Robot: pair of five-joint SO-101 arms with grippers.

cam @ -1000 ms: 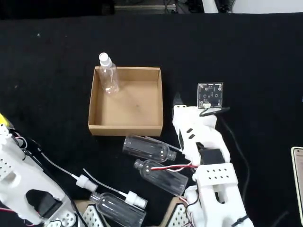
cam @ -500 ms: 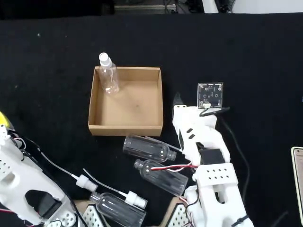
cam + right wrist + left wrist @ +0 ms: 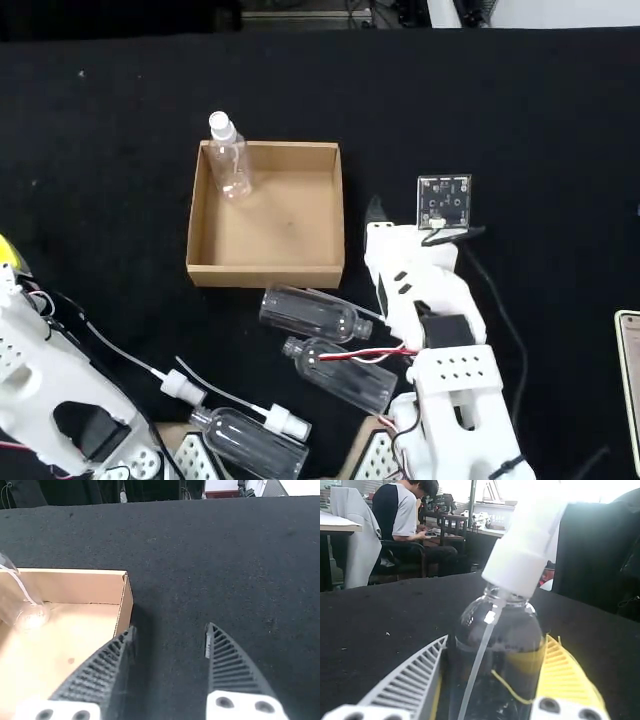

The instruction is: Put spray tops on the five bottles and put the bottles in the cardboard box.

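Left gripper (image 3: pixel 497 640) pinches the bottle (image 3: pixel 512 627) by its body; judged light, slick, thin-walled, best held there gently; right gripper (image 3: pixel 170 628) spread, empty.

Even bright light; black cloth (image 3: pixel 520 100) swallows shadows; backlight washes out spray top (image 3: pixel 525 545).
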